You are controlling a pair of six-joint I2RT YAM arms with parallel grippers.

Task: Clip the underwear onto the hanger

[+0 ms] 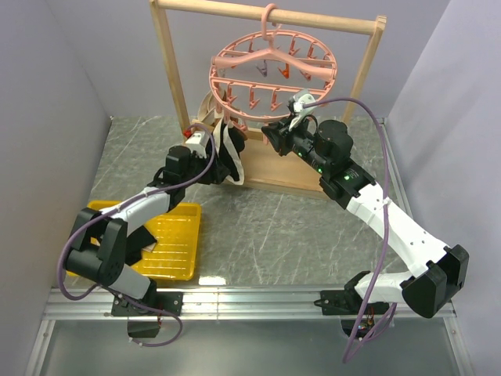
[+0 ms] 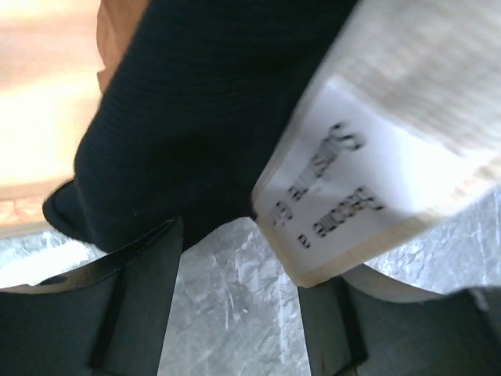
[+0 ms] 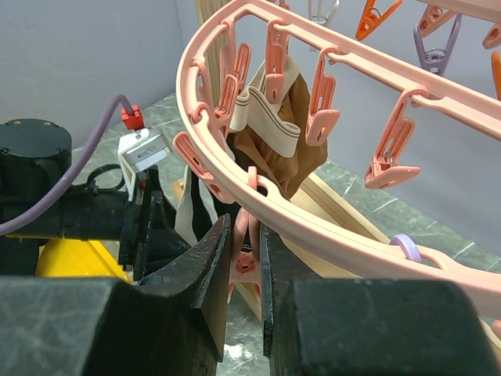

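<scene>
The pink hanger (image 1: 274, 70) hangs by its hook from the wooden frame's top bar; its ring (image 3: 337, 231) crosses the right wrist view. The underwear (image 1: 228, 157), black with a beige waistband, hangs under the ring's left side. In the left wrist view its black cloth (image 2: 211, 117) and white label (image 2: 337, 180) cover the fingertips. My left gripper (image 1: 221, 162) (image 2: 243, 251) is against it, its fingers apart with the table showing between them. What holds the cloth up is hidden. My right gripper (image 1: 274, 135) (image 3: 244, 235) is shut on a pink clip peg (image 3: 250, 270) under the ring.
A pale wooden frame (image 1: 168, 70) stands at the back. A brown-and-cream garment (image 3: 274, 133) is clipped on the ring's left side. A yellow tray (image 1: 168, 243) lies at the left front. Grey walls close in on both sides.
</scene>
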